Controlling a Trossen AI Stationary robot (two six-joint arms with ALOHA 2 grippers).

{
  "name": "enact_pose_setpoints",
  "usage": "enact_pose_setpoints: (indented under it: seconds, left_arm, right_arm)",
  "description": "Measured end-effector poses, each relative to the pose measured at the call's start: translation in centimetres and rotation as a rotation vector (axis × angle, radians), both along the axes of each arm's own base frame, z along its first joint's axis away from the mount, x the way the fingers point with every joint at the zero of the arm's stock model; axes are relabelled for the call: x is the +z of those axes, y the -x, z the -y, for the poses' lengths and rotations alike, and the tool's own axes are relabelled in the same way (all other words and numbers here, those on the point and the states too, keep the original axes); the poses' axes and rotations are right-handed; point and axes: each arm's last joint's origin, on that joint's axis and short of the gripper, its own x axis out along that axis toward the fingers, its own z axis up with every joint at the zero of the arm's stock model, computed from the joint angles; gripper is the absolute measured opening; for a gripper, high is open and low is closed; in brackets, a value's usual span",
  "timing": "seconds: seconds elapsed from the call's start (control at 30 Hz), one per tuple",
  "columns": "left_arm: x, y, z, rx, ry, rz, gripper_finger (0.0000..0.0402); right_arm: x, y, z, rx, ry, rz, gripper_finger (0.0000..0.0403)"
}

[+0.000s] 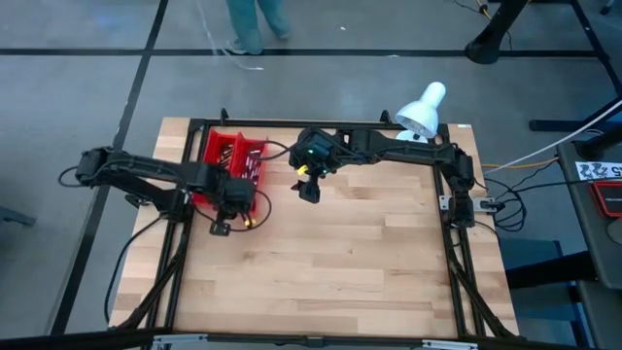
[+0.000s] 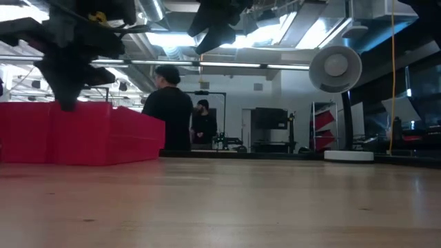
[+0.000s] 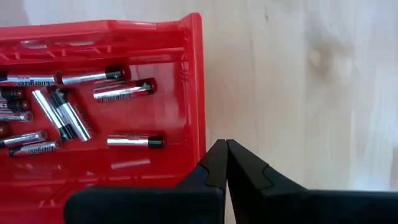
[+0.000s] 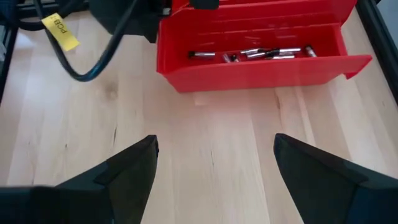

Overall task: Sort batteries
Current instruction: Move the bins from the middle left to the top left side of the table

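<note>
Two red trays (image 1: 233, 158) sit side by side at the far left of the table (image 1: 340, 253), and the batteries (image 3: 93, 118) lie loose inside them. From overhead the left gripper (image 1: 233, 206) hangs at the near edge of the trays, while the right gripper (image 1: 309, 188) hovers over bare wood just to their right. That high view shows the layout, but the batteries are only faint specks in it.

The left wrist view gives the detail: silver cells with dark ends scattered at all angles on the tray floor, some cut off at the frame edge. Its fingers (image 3: 214, 165) are clenched tip to tip with nothing between them, sitting right at the tray's corner wall.

Over on the right wrist view, the fingers (image 4: 134, 165) are spread wide and empty above the wood, facing a long tray compartment holding a short row of batteries (image 4: 261, 53); their number is hard to make out.

Down low, the tray walls (image 2: 83, 134) hide every battery. Both grippers are dark shapes against the ceiling lights, and two people stand in the room behind.
</note>
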Motion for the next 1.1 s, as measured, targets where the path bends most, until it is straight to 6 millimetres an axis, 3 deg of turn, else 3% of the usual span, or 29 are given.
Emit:
enact_pose_setpoints:
  seconds: [0.23, 0.83, 1.1]
  left_arm:
    - [0.0, -0.2, -1.3, 0.061, -0.013, 0.025, 0.0000]
    - [0.8, -0.8, -1.9, 0.000, 0.043, 0.080, 0.0000]
    - [0.9, -1.1, -3.4, 0.057, 0.003, 0.135, 0.0000]
  right_arm:
    - [-0.1, 0.1, 0.0, 0.000, -0.001, -0.009, 0.0321]
    - [-0.1, 0.1, -0.1, 0.013, -0.015, -0.010, 0.0321]
    - [-0.1, 0.1, -0.1, 0.008, -0.020, -0.009, 0.0321]
